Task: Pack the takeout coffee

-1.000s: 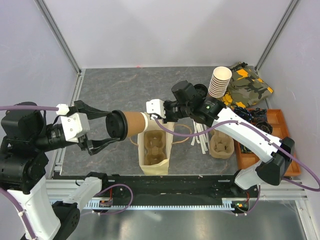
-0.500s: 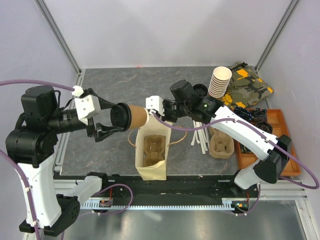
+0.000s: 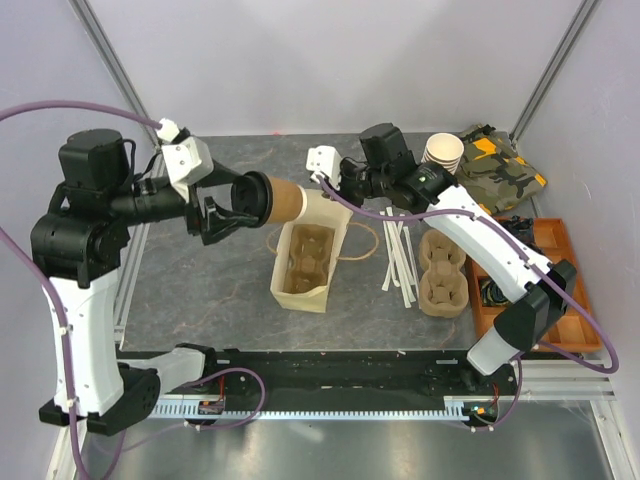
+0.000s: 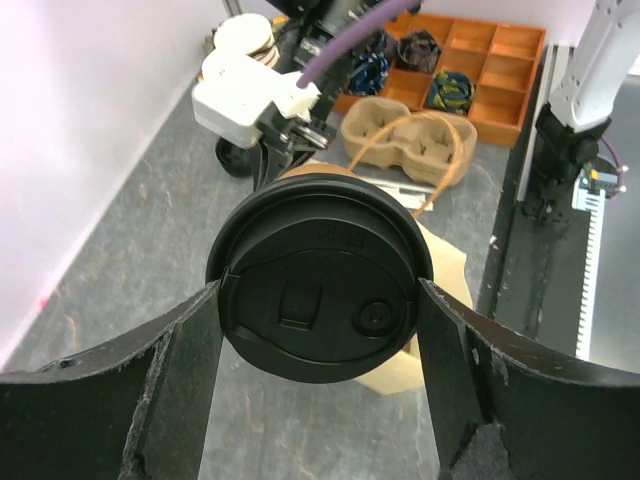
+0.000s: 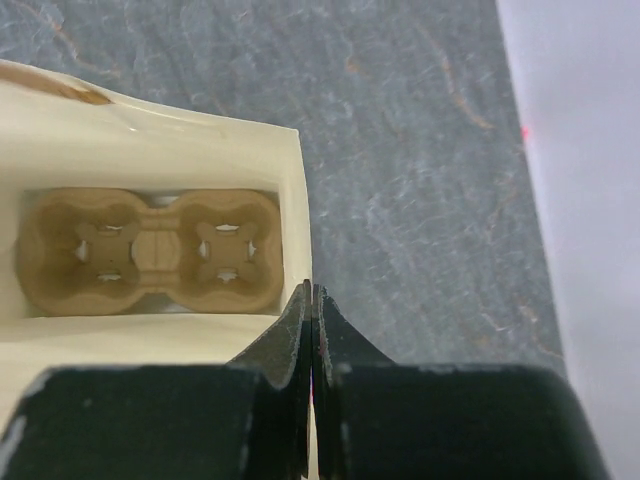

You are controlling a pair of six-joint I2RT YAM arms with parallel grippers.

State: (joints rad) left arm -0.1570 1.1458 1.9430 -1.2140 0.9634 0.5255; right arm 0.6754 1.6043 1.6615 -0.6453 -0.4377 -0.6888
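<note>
The takeout coffee (image 3: 278,198), a brown paper cup with a black lid (image 4: 320,290), lies on its side in the air above the bag, lid toward my left arm. My left gripper (image 3: 243,203) is shut on it, with its fingers (image 4: 190,350) pressed to both sides of the lid. The cream paper bag (image 3: 297,298) stands open below, with a cardboard cup carrier (image 3: 305,262) inside. My right gripper (image 3: 318,192) is shut on the bag's far rim. In the right wrist view the right gripper (image 5: 312,295) pinches the bag wall (image 5: 150,120) beside the carrier (image 5: 150,250).
A second cardboard carrier (image 3: 440,270) and white sticks (image 3: 398,255) lie right of the bag. A stack of lidless paper cups (image 3: 440,158) and a camouflage cloth (image 3: 497,165) sit at the back right. An orange compartment tray (image 3: 555,240) is at the right edge.
Both arms have moved toward the far side of the table. The cup went back with the left gripper, and the bag's rim was drawn along with the right gripper.
</note>
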